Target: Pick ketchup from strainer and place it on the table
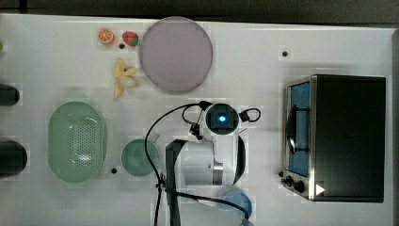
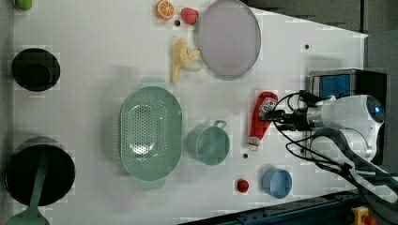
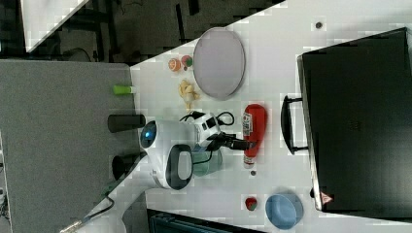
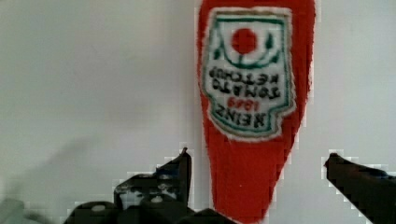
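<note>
End effector (image 4: 257, 163) fingers apart, straddling ketchup (image 4: 254, 93) | red btl, white label, flat on table (image 2: 94, 93)

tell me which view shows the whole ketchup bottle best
The left view: the ketchup lies in full on the table, cap to base. The right view shows most of it beside the gripper. The wrist view gives only its label and neck, close up.

The arm (image 1: 214, 155) is glossy white with rounded link shells and dark grey or black bands at the joints; a round blue light (image 1: 222, 118) glows on its wrist end. Black cables (image 2: 309, 150) loop loosely along it (several strands); the gripper (image 4: 257, 179) has black fingers with small round screw heads.
</note>
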